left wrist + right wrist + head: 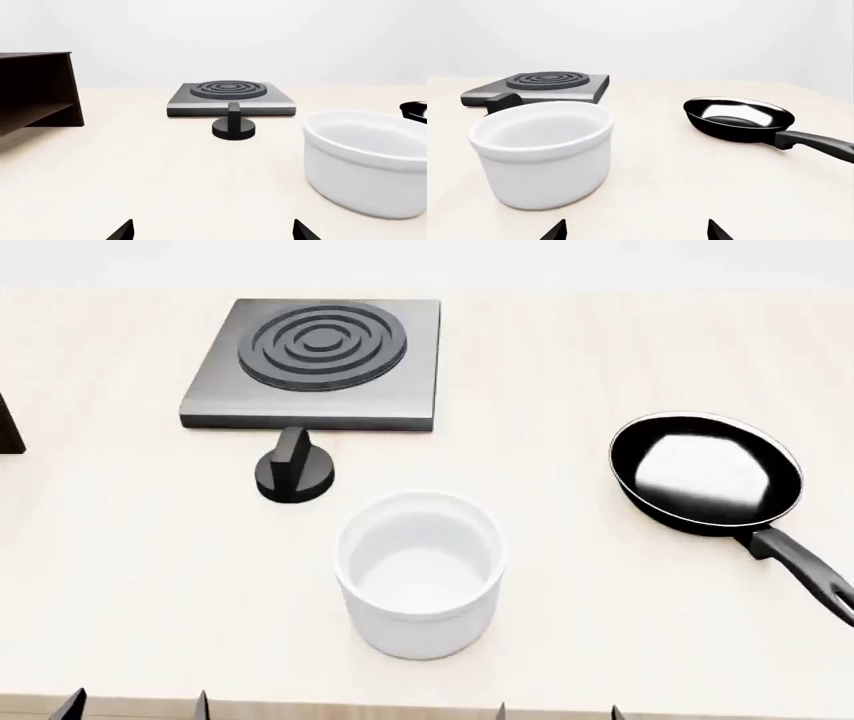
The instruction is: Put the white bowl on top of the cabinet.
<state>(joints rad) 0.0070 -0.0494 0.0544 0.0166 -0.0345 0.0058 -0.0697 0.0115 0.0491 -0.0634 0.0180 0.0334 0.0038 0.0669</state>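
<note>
The white bowl (420,575) stands upright and empty near the table's front edge, also seen in the left wrist view (370,162) and the right wrist view (544,150). The dark brown cabinet (37,92) shows its end and inner shelf in the left wrist view; in the head view only a dark corner (8,430) shows at the far left edge. My left gripper (134,708) is open at the front left, short of the bowl. My right gripper (558,712) is open at the front right. Nothing sits between either pair of fingertips.
A grey stove plate (314,362) with a ringed burner lies behind the bowl, with a black knob (295,468) in front of it. A black frying pan (707,475) lies to the right, handle pointing toward the front right.
</note>
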